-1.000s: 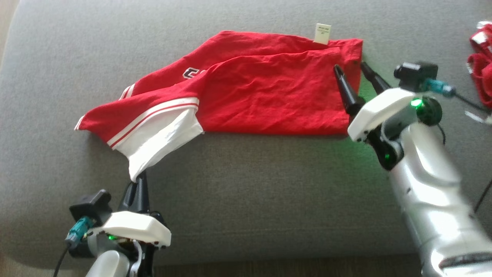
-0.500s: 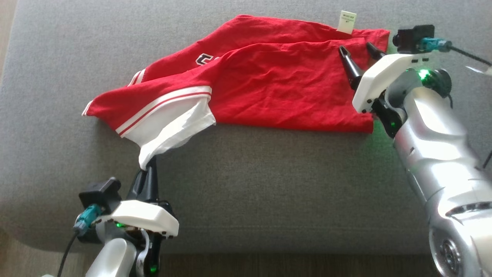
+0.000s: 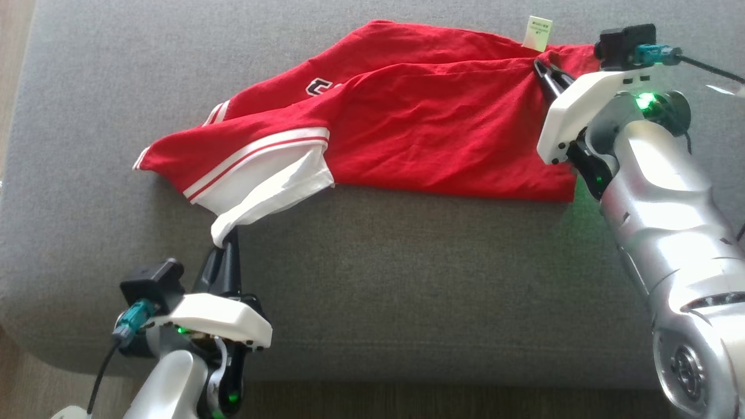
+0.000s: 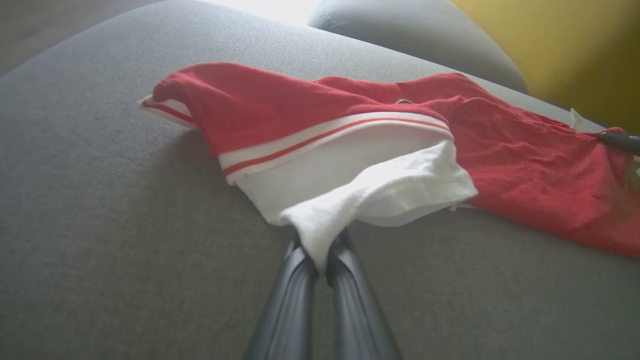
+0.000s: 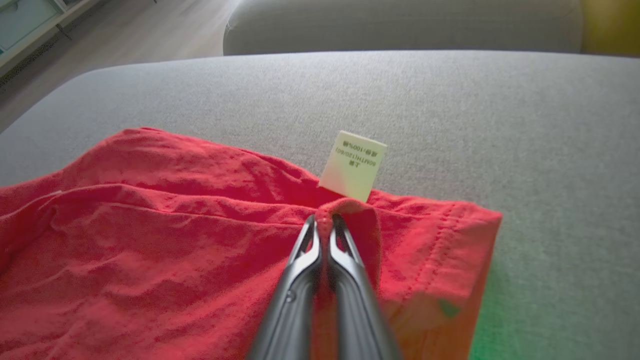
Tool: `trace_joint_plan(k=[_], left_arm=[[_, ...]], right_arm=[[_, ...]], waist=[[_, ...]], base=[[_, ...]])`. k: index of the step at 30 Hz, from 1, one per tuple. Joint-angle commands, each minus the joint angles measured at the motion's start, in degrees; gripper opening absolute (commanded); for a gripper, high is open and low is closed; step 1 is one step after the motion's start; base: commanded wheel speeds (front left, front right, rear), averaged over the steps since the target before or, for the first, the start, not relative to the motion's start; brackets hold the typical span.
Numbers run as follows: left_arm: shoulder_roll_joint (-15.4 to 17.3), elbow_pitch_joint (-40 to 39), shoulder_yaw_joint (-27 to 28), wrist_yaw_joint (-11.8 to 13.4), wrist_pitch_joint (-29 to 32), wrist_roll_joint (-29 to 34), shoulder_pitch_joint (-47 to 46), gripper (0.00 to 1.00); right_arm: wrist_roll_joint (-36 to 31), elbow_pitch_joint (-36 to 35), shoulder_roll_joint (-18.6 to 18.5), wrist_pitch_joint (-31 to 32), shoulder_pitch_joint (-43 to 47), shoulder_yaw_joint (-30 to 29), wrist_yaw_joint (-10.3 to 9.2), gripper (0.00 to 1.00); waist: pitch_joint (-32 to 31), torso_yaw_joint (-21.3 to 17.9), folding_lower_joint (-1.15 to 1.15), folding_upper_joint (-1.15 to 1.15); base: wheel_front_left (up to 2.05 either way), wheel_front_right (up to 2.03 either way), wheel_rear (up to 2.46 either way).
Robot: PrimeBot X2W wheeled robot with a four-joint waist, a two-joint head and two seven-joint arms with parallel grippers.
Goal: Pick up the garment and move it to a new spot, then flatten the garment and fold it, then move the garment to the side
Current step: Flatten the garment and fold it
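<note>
The garment [image 3: 419, 122] is a red shirt with white striped sleeves, spread loosely across a grey cushion [image 3: 407, 279]. My left gripper [image 3: 228, 240] is shut on the tip of a white sleeve [image 4: 350, 200] at the near left, and the cloth rises from between its fingers [image 4: 300, 280]. My right gripper [image 3: 547, 70] is shut on a pinched ridge of red fabric [image 5: 330, 215] near the far right hem, just below a pale care label [image 5: 352, 165]. The garment [image 4: 525, 150] stretches between the two grips.
The cushion's front edge [image 3: 349, 375] runs below my left arm, with wooden floor beyond it. Another grey cushion [image 5: 400, 25] stands behind, and a yellow wall [image 4: 575, 45] beyond that. My right forearm [image 3: 663, 221] crosses the right side.
My right gripper advanced onto the far right hem and closed on the red fabric. The left gripper kept its hold on the sleeve. The camera shifted, so the whole scene slid up and right.
</note>
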Motion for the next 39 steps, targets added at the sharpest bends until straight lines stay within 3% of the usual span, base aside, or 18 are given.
trace_joint_plan(k=[1, 10, 11, 15, 23, 31, 39], left_arm=[[0.5, -1.5, 2.1, -0.3, -0.8, 0.5, -1.3, 0.00], [-1.2, -6.5, 8.6, -2.2, -0.9, -6.0, -1.8, 0.00], [-1.6, -9.4, 11.6, -3.6, -0.9, -9.9, -2.9, 0.00], [-1.1, -14.3, 16.0, -5.3, 0.8, -16.1, -6.0, 0.00], [2.7, -20.6, 24.7, -3.6, 10.4, -28.5, -19.1, 0.00], [6.9, -17.2, 24.7, -2.4, 17.2, -30.9, -31.2, 0.00], [10.1, -10.5, 23.1, -1.8, 21.7, -30.7, -47.8, 0.00]], right_arm=[[-0.9, -1.3, 0.9, -1.8, -2.4, 0.1, -0.02, 0.00], [2.1, -2.7, 0.9, -7.0, -3.2, 0.5, -0.02, 0.00], [4.2, -4.3, 0.9, -7.6, -3.0, 1.8, -0.02, 0.00], [6.4, -7.0, 0.9, -8.2, -2.8, 3.0, -0.02, 0.00], [12.5, -15.7, -1.2, -8.2, -2.4, 5.9, -0.02, 0.00], [21.6, -26.5, -6.6, -2.9, -2.0, 8.8, -0.02, 0.00], [31.8, -37.2, -12.3, 6.2, -5.2, 5.7, -0.02, 0.00]], waist=[[-0.3, -0.1, 0.00, 0.00], [-2.9, -1.0, 0.00, 0.00], [-3.9, -1.4, 0.00, 0.00], [-5.6, -2.1, 0.00, 0.00], [-10.5, -4.5, 0.00, 0.00], [-14.1, -7.1, 0.00, 0.00], [-17.6, -9.0, 0.00, 0.00]], base=[[0.00, 0.00, 0.00], [0.00, 0.00, 0.00], [0.00, 0.00, 0.00], [0.00, 0.00, 0.00], [0.00, 0.00, 0.00], [0.00, 0.00, 0.00], [0.00, 0.00, 0.00]])
